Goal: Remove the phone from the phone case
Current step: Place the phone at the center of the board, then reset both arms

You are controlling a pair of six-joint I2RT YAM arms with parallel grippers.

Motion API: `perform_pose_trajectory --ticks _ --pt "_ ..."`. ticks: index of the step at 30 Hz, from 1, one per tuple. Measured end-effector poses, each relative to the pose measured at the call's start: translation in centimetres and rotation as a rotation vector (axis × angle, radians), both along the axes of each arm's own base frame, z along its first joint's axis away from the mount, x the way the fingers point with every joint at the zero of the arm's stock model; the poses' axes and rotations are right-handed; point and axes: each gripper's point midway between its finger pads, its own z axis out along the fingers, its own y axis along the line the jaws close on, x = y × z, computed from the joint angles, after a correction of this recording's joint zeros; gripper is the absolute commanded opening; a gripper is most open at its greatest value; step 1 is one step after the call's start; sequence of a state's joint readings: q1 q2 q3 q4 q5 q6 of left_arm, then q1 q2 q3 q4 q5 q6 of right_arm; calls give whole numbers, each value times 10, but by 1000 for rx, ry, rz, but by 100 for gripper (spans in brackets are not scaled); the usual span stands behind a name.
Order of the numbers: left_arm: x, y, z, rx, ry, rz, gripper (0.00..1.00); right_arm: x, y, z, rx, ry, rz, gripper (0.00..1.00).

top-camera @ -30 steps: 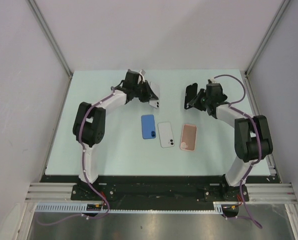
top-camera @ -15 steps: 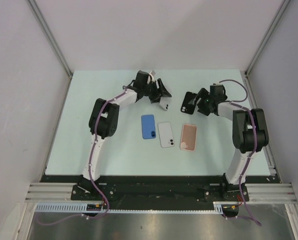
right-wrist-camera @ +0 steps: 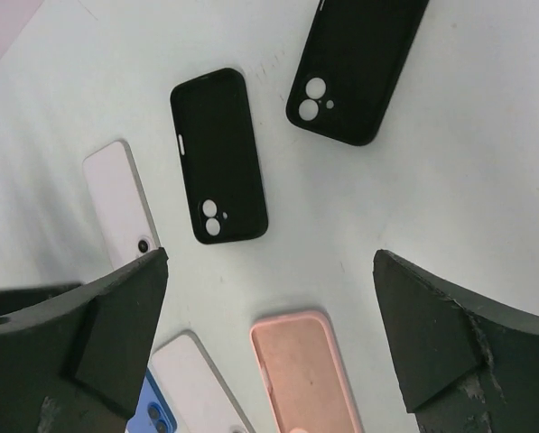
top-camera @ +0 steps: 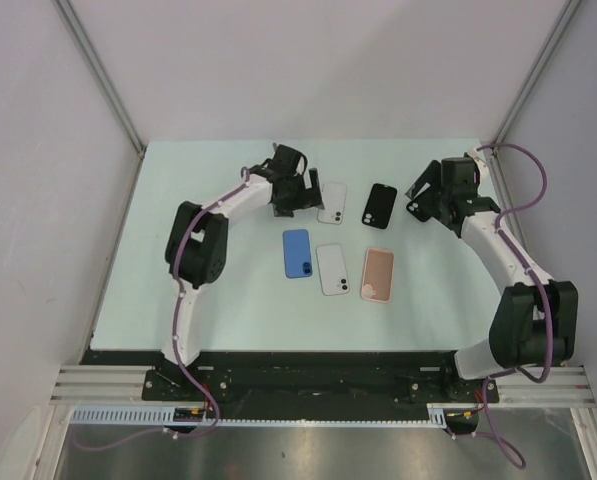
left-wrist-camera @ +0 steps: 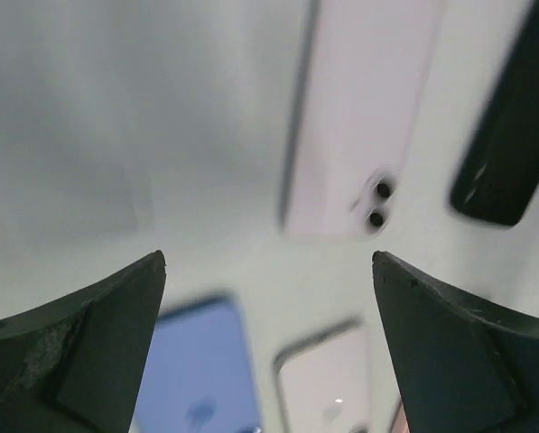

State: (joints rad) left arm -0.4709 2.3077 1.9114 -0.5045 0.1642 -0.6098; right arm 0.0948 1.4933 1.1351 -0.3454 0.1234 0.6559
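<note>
L claw (left-wrist-camera: 269,258): wide, empty, low near white phone (left-wrist-camera: 359,117).
R claw (right-wrist-camera: 271,256): wide, empty, above desk (top-camera: 428,290).
Phone: bare, flat on desk, just beside black case (top-camera: 380,205), not touching.
Tip: looks done; raise both claws straight up, no nudging.

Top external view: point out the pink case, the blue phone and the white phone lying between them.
pink case (top-camera: 378,272): top external view, middle of its flat face.
blue phone (top-camera: 297,253): top external view, centre of its back.
white phone between them (top-camera: 332,268): top external view, centre of its back.
</note>
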Motion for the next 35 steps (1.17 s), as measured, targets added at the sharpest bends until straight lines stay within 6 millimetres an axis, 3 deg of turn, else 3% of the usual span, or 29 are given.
perform_pose_trajectory --ticks 3,6,12,15,18,23,31,35 --pt "-36 34 7 100 5 36 100 -15 0 14 -32 -9 -14 100" --pt "-75 64 32 135 -28 52 100 -35 8 21 -59 -8 3 100" --pt "-118 87 96 81 -184 51 100 -81 27 8 -102 41 83 100" --pt "-134 90 109 74 -222 30 100 -106 31 -4 -126 64 109 100" --pt "-157 92 105 83 -224 -8 100 -132 30 -17 -140 90 128 99" --pt "-201 109 81 111 -184 -43 99 -163 20 -28 -145 102 121 99" --pt "-252 132 64 100 -162 -74 100 -186 9 -41 -170 134 106 98" --pt "-256 132 66 92 -160 -81 100 -190 8 -43 -168 135 101 98"
